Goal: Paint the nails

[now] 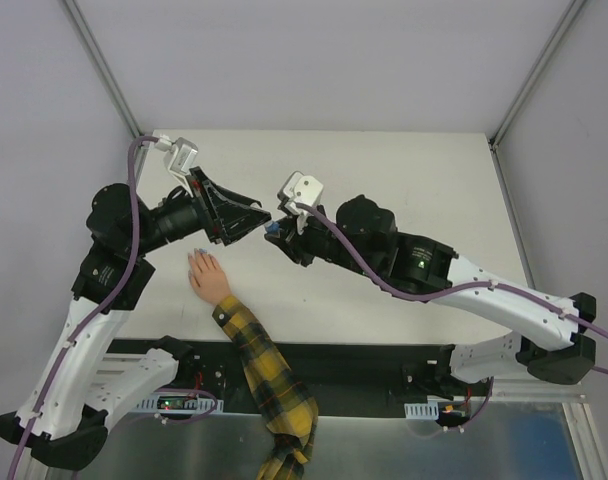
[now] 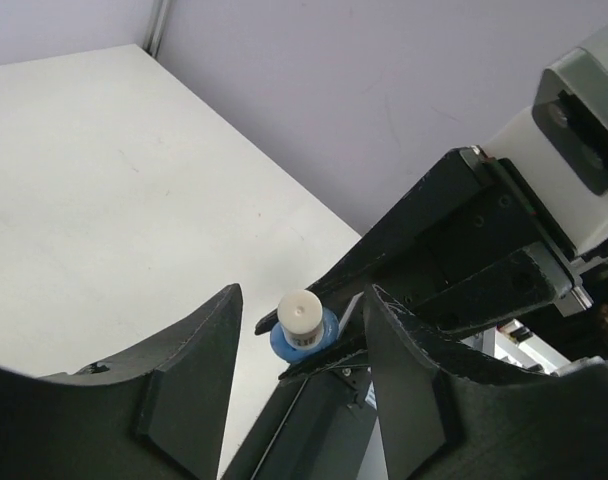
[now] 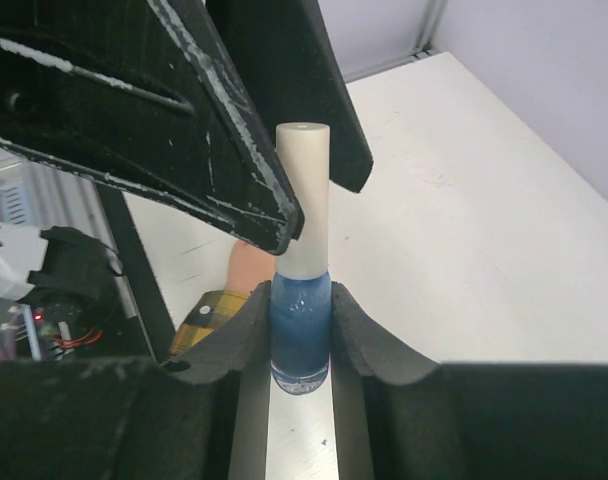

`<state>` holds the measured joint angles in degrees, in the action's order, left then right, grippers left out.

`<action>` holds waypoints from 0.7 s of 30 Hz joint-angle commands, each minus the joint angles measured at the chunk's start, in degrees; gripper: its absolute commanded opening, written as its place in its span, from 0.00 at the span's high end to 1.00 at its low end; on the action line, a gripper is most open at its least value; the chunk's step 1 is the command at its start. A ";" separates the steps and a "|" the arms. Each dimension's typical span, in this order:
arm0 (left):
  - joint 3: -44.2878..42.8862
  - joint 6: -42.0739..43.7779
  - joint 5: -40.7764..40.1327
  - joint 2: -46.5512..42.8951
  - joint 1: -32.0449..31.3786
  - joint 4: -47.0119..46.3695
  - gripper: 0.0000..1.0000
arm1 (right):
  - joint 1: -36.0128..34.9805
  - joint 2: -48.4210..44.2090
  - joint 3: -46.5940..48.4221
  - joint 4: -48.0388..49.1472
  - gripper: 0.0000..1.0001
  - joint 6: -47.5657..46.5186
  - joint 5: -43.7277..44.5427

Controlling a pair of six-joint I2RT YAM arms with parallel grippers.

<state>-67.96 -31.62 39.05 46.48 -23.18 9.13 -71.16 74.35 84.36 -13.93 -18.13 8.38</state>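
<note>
Because the nails [image 1: 195, 256] lie face-up on the bench [image 1: 404, 180] at the end of the plaid sleeve [image 1: 259, 365], nearest the arm bases, they are exposed for brushing. Just beyond, the right hand [image 3: 302, 300] is clamped on the blue polish bottle [image 3: 301, 345], steadying it. The left hand [image 2: 302, 295] is half-open and straddles the white cap [image 3: 302, 200] without evidently gripping, probably to unscrew it.

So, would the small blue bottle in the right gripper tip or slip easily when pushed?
Probably tippy: the bottle is narrow under a tall white cap. Its glossy wall looks slippery, and perhaps breakable; the right gripper clamps it.
</note>
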 commanded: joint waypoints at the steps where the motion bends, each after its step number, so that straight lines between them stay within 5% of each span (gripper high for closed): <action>1: -1.38 -1.52 -0.20 1.07 0.33 -0.60 0.50 | -1.27 0.88 3.97 3.56 1.00 -2.17 7.96; 6: -1.82 -1.87 1.03 2.91 0.33 -0.95 0.60 | -2.15 2.82 6.35 3.03 1.00 -3.23 9.02; 10: -2.17 -1.17 4.89 3.79 0.33 -1.65 1.00 | -2.15 2.83 6.79 2.60 1.00 -3.23 5.60; 13: -2.87 0.85 9.28 4.15 0.33 -2.09 1.00 | -0.14 0.64 4.43 2.77 1.00 -2.18 -1.94; 14: -3.48 1.64 13.64 4.41 0.33 -2.36 1.00 | 1.18 -0.16 3.63 3.21 1.00 -0.95 -5.45; 17: -2.18 1.47 22.87 3.80 0.33 -7.44 1.00 | 7.86 -2.18 -0.15 7.58 1.00 6.86 -33.85; 21: 0.72 -3.53 31.58 1.69 0.33 -23.64 1.00 | 12.00 -3.42 -4.37 17.34 1.00 16.80 -52.92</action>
<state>-68.47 -30.76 54.63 50.65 -22.65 2.92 -61.84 73.17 82.72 -8.82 -10.94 -16.78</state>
